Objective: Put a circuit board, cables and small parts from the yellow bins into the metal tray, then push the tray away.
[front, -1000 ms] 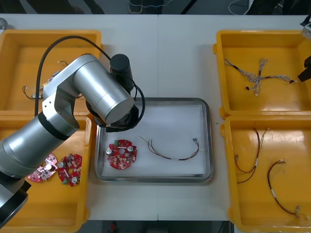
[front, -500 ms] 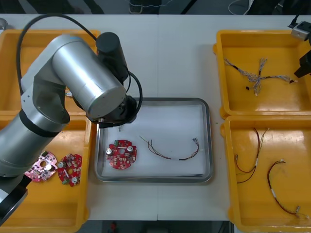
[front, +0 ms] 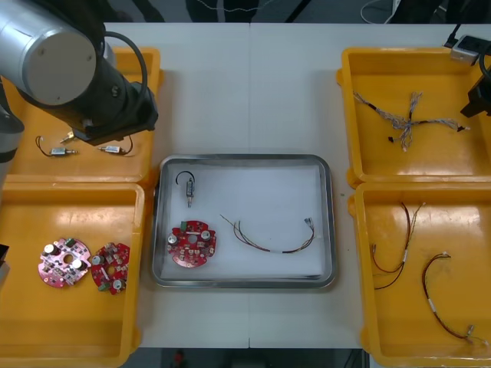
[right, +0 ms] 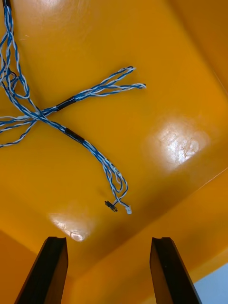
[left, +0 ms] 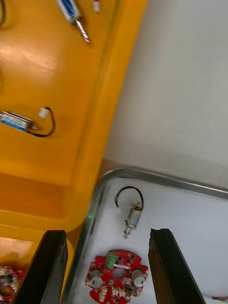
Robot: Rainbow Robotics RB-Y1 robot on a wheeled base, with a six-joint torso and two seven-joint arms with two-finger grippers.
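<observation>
The circuit board, a thin cable and a small metal part lie in the metal tray, so the left gripper hangs empty and spread by its far left corner, while the right gripper, fingers apart, hovers over the blue-and-white cable, probably the next thing to fetch.

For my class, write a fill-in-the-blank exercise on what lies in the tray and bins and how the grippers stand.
1. The metal tray holds ___ circuit board.
2. The cable under the right gripper is twisted blue and ___.
3. The left gripper, near the far left bin, is ___.
4. The near left bin holds ___ boards.
Missing: one; white; open; two.
</observation>
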